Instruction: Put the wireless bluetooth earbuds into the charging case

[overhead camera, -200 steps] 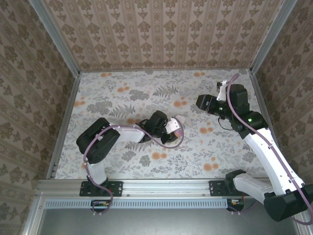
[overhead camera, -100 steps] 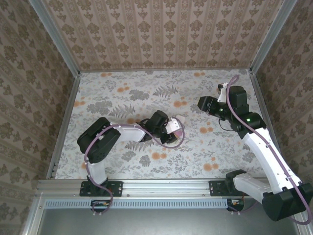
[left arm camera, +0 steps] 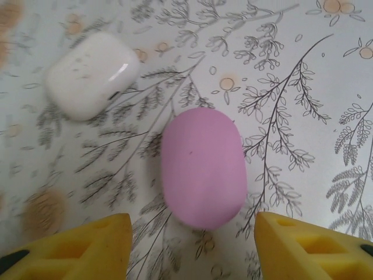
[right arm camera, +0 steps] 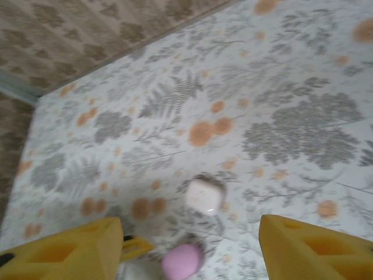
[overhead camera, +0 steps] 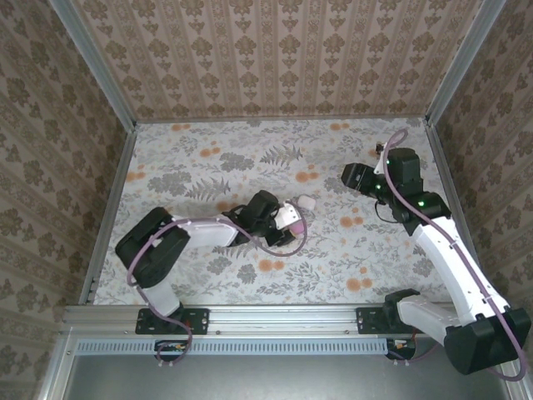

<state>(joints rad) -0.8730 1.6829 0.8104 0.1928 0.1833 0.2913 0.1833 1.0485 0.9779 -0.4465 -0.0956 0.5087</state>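
Observation:
The pink charging case (left arm camera: 203,168) lies on the floral table with its lid shut. My left gripper (left arm camera: 192,245) is open just short of it, and its yellow fingers (left arm camera: 87,245) stand apart on either side without touching. From above, the case (overhead camera: 294,225) sits at the tip of the left gripper (overhead camera: 285,222). A white rounded piece (left arm camera: 92,74) lies close beside the case; I cannot tell whether it is one of the earbuds. My right gripper (overhead camera: 350,177) hangs open and empty above the table at the right, and looks down on the white piece (right arm camera: 204,195) and the case (right arm camera: 182,261).
Patterned walls with metal rails (overhead camera: 108,217) enclose the table on three sides. The left arm's links (overhead camera: 200,229) lie low across the middle left. Open floral tabletop (overhead camera: 208,158) stretches behind and to the left of the two pieces.
My left gripper has opened, left the pink case lying on the table and drawn back a little. The right gripper has opened wider and shifted slightly to the right.

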